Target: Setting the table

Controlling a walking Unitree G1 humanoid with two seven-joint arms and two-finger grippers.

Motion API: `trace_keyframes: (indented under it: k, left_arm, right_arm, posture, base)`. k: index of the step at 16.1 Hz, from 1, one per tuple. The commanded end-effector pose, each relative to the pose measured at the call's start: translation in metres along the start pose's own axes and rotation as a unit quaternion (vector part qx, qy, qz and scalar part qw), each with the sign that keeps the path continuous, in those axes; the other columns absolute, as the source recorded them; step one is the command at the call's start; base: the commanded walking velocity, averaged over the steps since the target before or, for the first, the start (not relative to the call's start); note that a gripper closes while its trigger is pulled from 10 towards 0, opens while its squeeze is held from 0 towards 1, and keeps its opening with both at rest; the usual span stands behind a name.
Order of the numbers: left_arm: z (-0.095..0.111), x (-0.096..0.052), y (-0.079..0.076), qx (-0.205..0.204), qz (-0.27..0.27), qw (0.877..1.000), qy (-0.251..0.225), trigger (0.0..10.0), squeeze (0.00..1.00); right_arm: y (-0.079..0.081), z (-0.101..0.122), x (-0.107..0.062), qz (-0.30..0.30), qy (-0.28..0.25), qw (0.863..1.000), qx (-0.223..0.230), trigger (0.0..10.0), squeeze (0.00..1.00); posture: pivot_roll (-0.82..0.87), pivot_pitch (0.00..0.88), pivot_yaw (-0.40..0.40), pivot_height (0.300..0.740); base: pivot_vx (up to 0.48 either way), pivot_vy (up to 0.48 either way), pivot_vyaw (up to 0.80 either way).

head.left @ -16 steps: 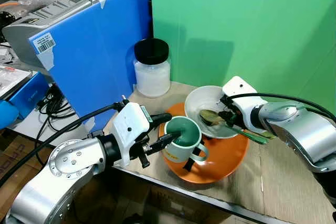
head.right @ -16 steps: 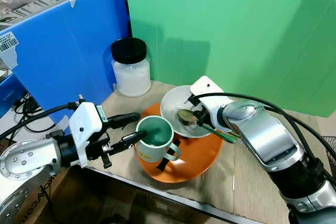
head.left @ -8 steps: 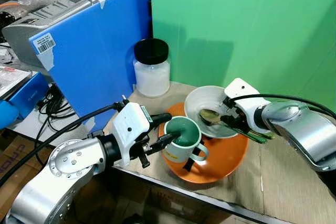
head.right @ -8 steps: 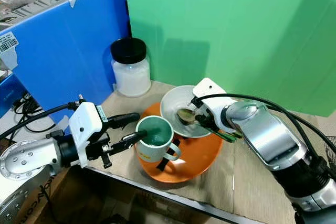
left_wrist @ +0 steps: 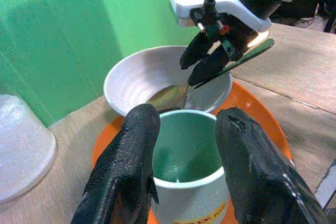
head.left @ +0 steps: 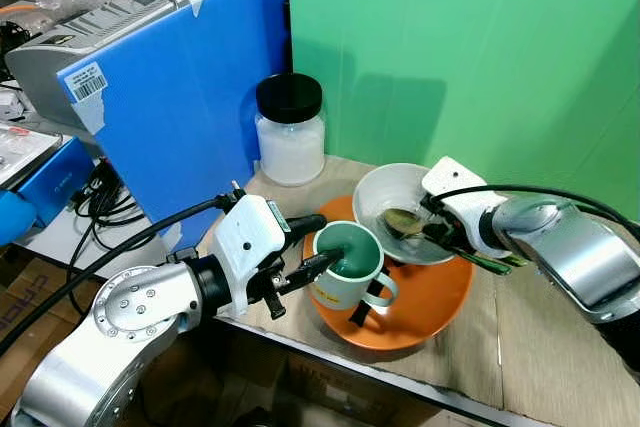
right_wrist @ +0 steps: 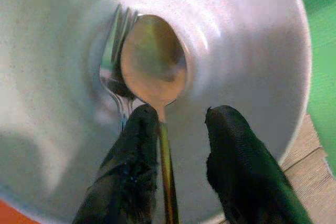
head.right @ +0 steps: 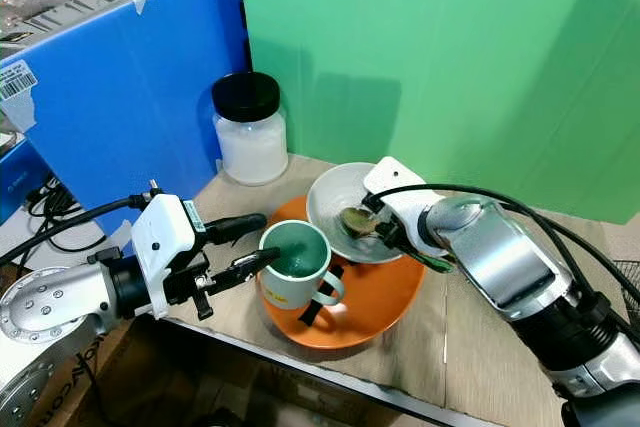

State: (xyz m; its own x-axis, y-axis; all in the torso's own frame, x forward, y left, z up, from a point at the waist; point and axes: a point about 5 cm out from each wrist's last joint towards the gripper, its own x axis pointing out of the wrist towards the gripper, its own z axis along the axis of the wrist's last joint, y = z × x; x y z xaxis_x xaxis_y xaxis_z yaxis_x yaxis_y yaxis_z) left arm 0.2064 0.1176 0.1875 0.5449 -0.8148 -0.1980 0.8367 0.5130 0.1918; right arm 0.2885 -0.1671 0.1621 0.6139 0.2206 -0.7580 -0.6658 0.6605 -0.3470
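I'm at the grasping step: right gripper (right_wrist: 176, 145), fingers apart, straddles the spoon (right_wrist: 153, 61) in the white bowl (head.left: 385, 187), centre frame. Left gripper (left_wrist: 186, 129) stands parted around the mug (head.left: 347, 265). Next, close on the handle.

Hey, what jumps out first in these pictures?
The orange plate at the table's front edge, carrying a green mug and a white bowl. The left gripper straddles the mug's rim, while the right gripper reaches into the bowl around a spoon lying beside a fork.
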Motion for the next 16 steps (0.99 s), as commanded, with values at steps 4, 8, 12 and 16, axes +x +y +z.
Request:
trace_keyframes:
  k: [4, 8, 12, 16]
  left_arm:
    - [0.0003, 0.0008, -0.002, 0.006, -0.004, 1.0, 0.0, 10.0, 0.0]
    - [0.0001, 0.0006, -0.0017, 0.006, -0.004, 1.0, 0.001, 10.0, 0.0]
    - [0.0001, 0.0007, -0.0015, 0.006, -0.004, 1.0, 0.001, 10.0, 0.0]
    - [0.0001, 0.0007, -0.0012, 0.007, -0.004, 1.0, 0.001, 10.0, 0.0]
  right_arm:
    - [-0.0036, -0.0045, 0.0014, 0.003, 0.017, 1.0, -0.009, 0.9, 0.0]
    - [-0.0035, -0.0054, 0.003, 0.007, 0.027, 1.0, -0.003, 0.5, 0.0]
    - [-0.0041, -0.0044, 0.003, 0.008, 0.028, 1.0, -0.002, 0.0, 0.0]
    - [-0.0064, 0.0006, 0.0024, 0.003, 0.016, 1.0, 0.007, 0.0, 0.0]
  posture:
    - [0.08, 0.0, -0.002, 0.74]
    - [0.08, 0.0, -0.003, 0.74]
    - [0.08, 0.0, -0.004, 0.74]
    - [0.08, 0.0, -0.004, 0.74]
  base:
    - [0.0, 0.0, 0.0]
    - [0.0, 0.0, 0.0]
    - [0.0, 0.0, 0.0]
    - [0.0, 0.0, 0.0]
